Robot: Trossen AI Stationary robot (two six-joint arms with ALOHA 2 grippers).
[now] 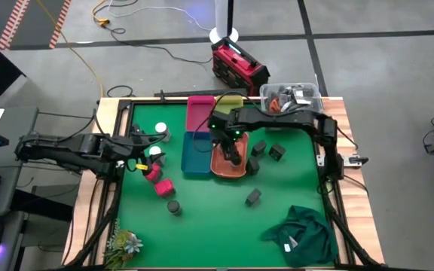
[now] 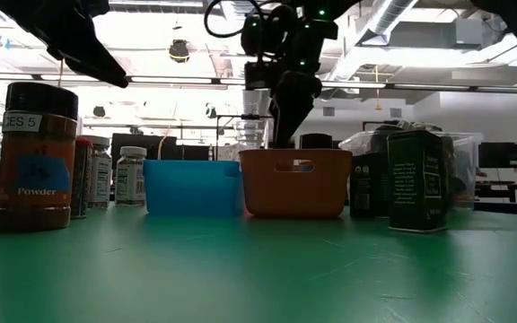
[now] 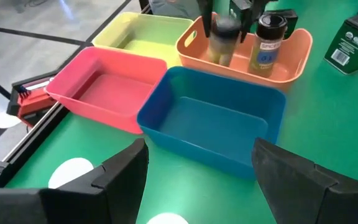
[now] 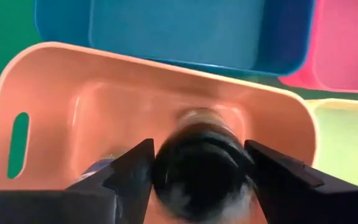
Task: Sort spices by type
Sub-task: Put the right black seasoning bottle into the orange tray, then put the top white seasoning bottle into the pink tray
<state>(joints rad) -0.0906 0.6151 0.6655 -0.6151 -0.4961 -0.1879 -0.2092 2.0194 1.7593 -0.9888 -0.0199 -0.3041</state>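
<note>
Surface: green table, with grey floor and cables toward the frame's top in the high view.
Released spice: dark round jar, upright inside the orange bin, just let go by the right gripper.
Neighbour in bin: second dark jar with a blue label, standing beside the released one.
Right gripper: part open at the jar's cap, above the orange bin at the high view's centre.
Bins: blue bin touching the orange one on its left; pink bin and yellow bin above them.
Loose spices: pink-red blocks at centre left; dark tins right of the bins.
Left gripper: fingers spread wide, holding nothing, at the high view's left near the white-capped jars.
</note>
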